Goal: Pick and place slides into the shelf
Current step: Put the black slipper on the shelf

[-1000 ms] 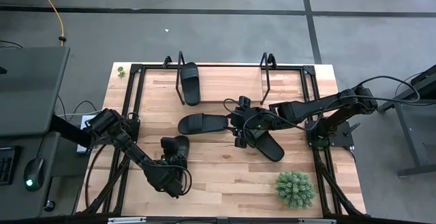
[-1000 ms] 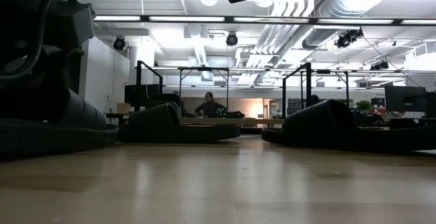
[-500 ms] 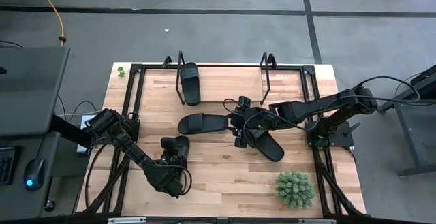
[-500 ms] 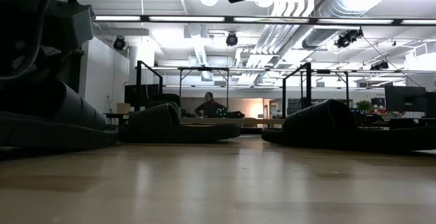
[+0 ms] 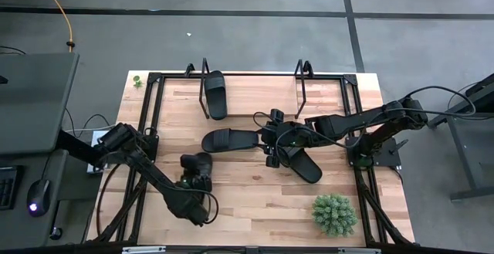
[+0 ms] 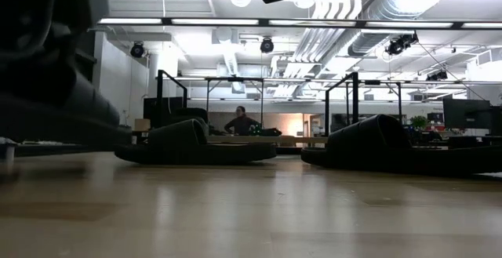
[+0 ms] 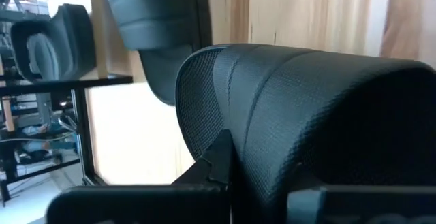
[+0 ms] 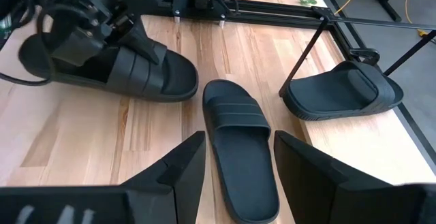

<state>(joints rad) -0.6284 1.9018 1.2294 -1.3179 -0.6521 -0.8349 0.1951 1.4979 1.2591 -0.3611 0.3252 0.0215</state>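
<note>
Left gripper [image 5: 197, 175] is closed on one slide [image 5: 197, 166], near the table's front left. Right gripper [image 8: 235, 157] hangs open above the centre slide [image 5: 230, 140], another slide [image 5: 302, 164] beside it. Fourth slide [image 5: 216, 94] sits on the shelf [image 5: 255, 92] at the back.

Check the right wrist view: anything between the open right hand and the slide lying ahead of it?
Nothing. In the right wrist view the right hand hangs open over that slide, which shows between the fingers with another slide on either side of it.
</note>
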